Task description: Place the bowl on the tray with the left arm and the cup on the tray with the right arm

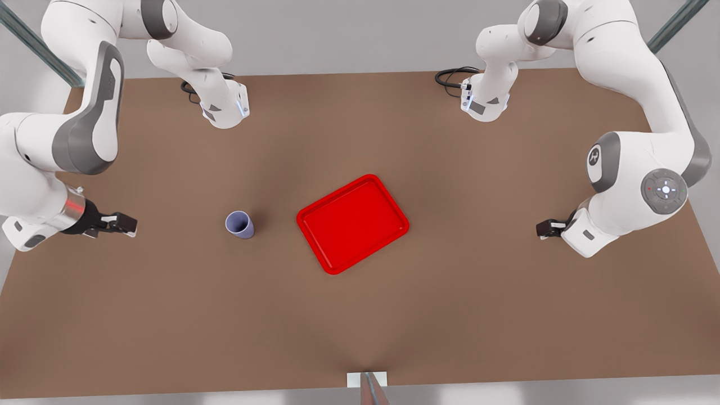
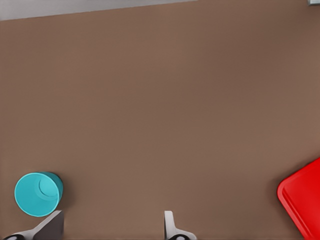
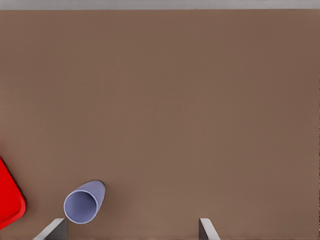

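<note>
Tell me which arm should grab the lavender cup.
Right. The right gripper, open, sits on the front view's left on the same side as the lavender cup, which its wrist view shows close by. The left gripper, open, waits across the red tray, near the teal bowl.

A simulated robot lab bench: 2 white arms (image 1: 84, 112) bolted with trailing cables (image 1: 450, 76) to the far edge of a plain brown table (image 1: 360, 315), framed by bare grey walls and metal struts (image 1: 34, 42).
</note>
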Controlling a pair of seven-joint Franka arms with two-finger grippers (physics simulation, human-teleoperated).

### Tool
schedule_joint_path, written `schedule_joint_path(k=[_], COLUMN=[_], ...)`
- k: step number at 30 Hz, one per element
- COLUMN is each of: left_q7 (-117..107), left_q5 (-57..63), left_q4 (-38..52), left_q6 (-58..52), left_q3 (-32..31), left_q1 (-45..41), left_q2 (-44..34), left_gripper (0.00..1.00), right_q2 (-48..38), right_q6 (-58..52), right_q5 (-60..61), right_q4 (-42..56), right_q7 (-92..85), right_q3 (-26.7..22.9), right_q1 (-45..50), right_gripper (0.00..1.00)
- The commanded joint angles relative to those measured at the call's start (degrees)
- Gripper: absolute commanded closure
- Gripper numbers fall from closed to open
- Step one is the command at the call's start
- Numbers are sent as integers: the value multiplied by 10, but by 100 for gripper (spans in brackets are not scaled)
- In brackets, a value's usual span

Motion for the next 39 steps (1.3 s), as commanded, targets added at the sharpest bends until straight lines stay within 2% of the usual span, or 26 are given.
schedule_joint_path(k=[1,3,5,8,11,13,18,20,28,37,39], left_q7=[0,10,12,116,242,345,467,475,475,476,476], left_q5=[2,1,-13,-91,-99,-117,-138,-153,-208,-254,-254], left_q4=[0,-6,-10,-20,-41,-162,-267,-294,-295,-289,-289], left_q6=[0,-3,-9,-1,47,143,287,319,337,337,337], left_q3=[0,9,46,64,64,103,159,163,164,164,165], left_q1=[0,3,12,98,177,185,185,189,220,231,231], left_q2=[0,10,26,67,111,83,77,81,125,148,148], left_gripper=[0,0,0,0,0,0,0,0,0,60,65], right_q2=[0,4,3,3,5,6,10,10,11,12,12], right_q6=[0,0,0,-4,-4,-4,-4,-4,3,-3,-4], right_q5=[0,0,0,0,-28,-24,-23,-23,-21,12,11], right_q4=[0,2,2,2,2,2,2,2,3,3,2], right_q7=[0,-1,-2,-2,2,4,4,5,9,9,9], right_q3=[0,0,-1,-1,0,1,1,2,3,4,4], right_q1=[0,-3,-5,-5,-1,2,2,4,4,5,5], right_gripper=[0,0,0,0,0,0,0,0,0,0,0])
